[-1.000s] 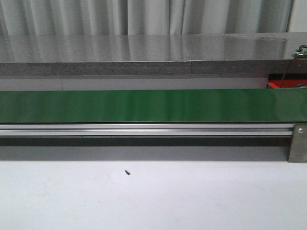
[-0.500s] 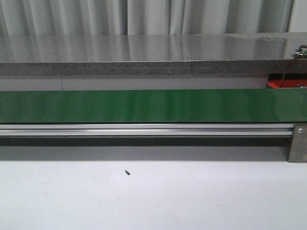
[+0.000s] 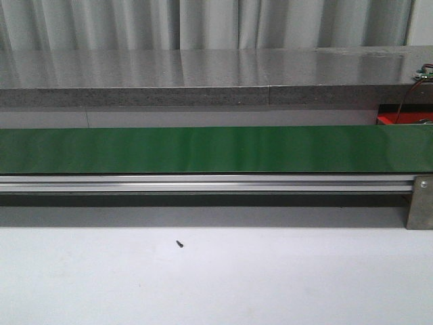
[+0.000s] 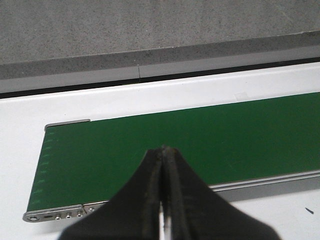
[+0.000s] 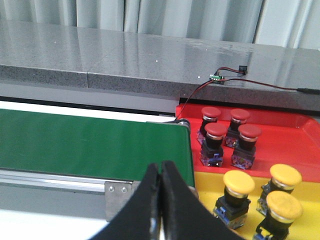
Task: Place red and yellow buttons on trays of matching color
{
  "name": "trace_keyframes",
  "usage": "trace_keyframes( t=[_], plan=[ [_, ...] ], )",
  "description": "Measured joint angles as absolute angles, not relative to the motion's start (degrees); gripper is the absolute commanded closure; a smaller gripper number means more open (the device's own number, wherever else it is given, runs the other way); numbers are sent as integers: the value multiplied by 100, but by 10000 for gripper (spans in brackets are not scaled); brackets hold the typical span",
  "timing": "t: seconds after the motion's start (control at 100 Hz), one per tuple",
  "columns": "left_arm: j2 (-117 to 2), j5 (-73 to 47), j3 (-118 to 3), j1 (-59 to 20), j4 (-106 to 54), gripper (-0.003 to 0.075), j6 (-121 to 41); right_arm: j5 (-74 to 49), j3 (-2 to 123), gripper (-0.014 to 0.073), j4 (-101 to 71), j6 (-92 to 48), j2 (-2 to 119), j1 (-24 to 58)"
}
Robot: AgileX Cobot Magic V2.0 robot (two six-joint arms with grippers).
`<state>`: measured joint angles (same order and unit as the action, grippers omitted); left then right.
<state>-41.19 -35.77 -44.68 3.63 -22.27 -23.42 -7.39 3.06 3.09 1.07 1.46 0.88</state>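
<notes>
Front view: a green belt (image 3: 203, 149) runs across the scene from 9 to 3 o'clock, carried on an aluminium rail (image 3: 203, 183) with a metal bracket (image 3: 419, 203) at its 3 o'clock end. Beyond the belt, toward 12 o'clock, lies a grey stone ledge (image 3: 203, 74) backed by a curtain (image 3: 203, 24). On the white table (image 3: 270, 284) a small dark screw (image 3: 180, 244) lies alone at about 6 o'clock from the belt's middle. A sliver of red tray (image 3: 404, 119) shows at 3 o'clock, behind the belt's end.

Left wrist view: the left gripper (image 4: 162, 210) has its jaws pressed together, holding nothing, above the belt's end (image 4: 150, 150).

Right wrist view: the right gripper (image 5: 161, 210) likewise has its jaws together and grips nothing. Just beyond the belt's end sits the red tray (image 5: 295, 145), carrying four red buttons (image 5: 216, 145) in a tight cluster, all upright. Touching its near edge is the yellow tray (image 5: 205, 185), carrying three yellow buttons (image 5: 237, 192), also upright. A small circuit board (image 5: 216, 76) with wires rests on the ledge behind the trays.
</notes>
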Motion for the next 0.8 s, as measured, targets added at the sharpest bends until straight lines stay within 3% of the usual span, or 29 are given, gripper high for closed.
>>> trace_keyframes(
  t=[0.8],
  plan=[
    [-4119, -3577, -4468, 363, -2227, 740, -2342, -603, -158, 662, 217, 119, -63, 88]
  ],
)
